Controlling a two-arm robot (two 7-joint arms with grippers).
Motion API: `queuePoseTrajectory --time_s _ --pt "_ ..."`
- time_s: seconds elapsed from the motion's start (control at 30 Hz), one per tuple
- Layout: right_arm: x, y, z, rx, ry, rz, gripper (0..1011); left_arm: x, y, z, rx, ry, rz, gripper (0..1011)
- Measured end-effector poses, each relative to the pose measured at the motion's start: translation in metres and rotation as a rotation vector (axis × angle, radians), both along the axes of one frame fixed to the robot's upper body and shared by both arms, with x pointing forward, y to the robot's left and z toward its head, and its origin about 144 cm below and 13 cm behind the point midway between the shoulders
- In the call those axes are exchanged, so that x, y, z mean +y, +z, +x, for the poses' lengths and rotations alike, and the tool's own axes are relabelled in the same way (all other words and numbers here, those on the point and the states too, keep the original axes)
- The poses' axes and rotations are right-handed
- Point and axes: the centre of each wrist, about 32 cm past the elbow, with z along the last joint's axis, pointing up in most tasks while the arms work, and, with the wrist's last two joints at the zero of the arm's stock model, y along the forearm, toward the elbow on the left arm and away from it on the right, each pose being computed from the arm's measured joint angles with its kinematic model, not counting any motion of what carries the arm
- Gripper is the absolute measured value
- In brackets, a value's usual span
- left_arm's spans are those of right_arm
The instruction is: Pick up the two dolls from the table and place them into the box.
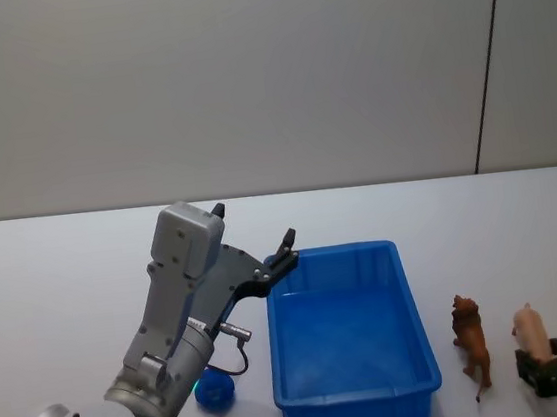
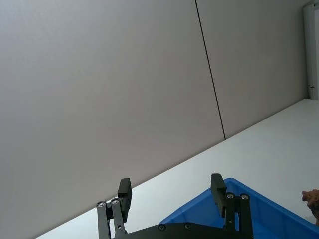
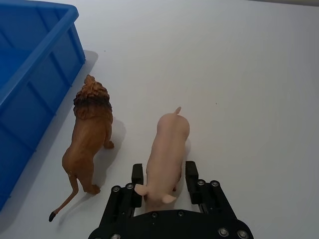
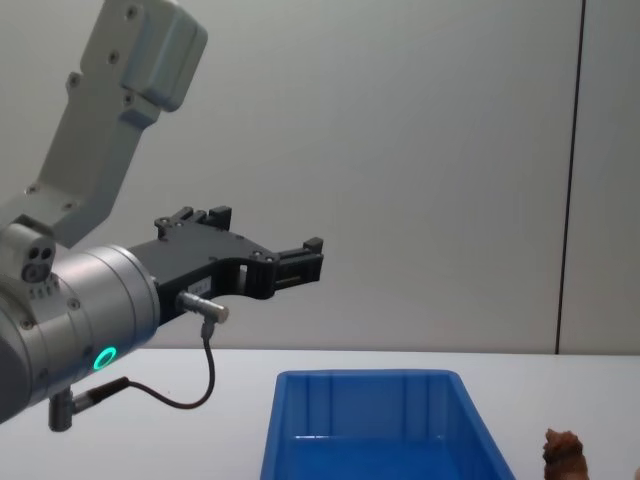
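The blue box (image 1: 358, 395) stands in the middle of the white table (image 1: 57, 294). To its right stands the reddish-brown lion doll (image 1: 471, 340), also the lion doll (image 3: 90, 134). Beside that is the pale pink pig doll (image 1: 531, 331), standing on the table. My right gripper (image 3: 164, 172) is low over the table with its fingers (image 3: 138, 175) open around the pink doll's (image 3: 168, 139) head end. My left gripper (image 1: 253, 228) hangs open and empty, raised above the box's far left corner; its left gripper (image 4: 250, 235) points forward.
A small round blue object (image 1: 215, 389) lies on the table left of the box, under my left arm. The box's wall (image 3: 30, 74) is close to the lion doll. A grey wall rises behind the table.
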Motion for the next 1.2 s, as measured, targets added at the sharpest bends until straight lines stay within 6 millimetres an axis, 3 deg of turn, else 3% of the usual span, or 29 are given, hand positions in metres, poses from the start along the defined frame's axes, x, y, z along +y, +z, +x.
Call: queuePoseTrajectory --time_s 0.13,0.2,0.6,1.2 --pt "0.001 0.0 0.002 0.001 -0.003 0.005 393 0.0 0.0 0.0 0.0 0.0 0.0 1001" --pt "0.001 0.0 0.002 -0.003 -0.003 0.006 369 0.0 0.0 0.0 0.0 0.0 0.0 1001" --pt "0.004 0.008 0.006 -0.096 -0.001 0.0 369 0.0 0.0 0.0 0.0 0.0 0.0 1001" --pt "0.022 0.048 0.017 -0.304 0.136 0.027 369 0.0 0.0 0.0 0.0 0.0 0.0 1001"
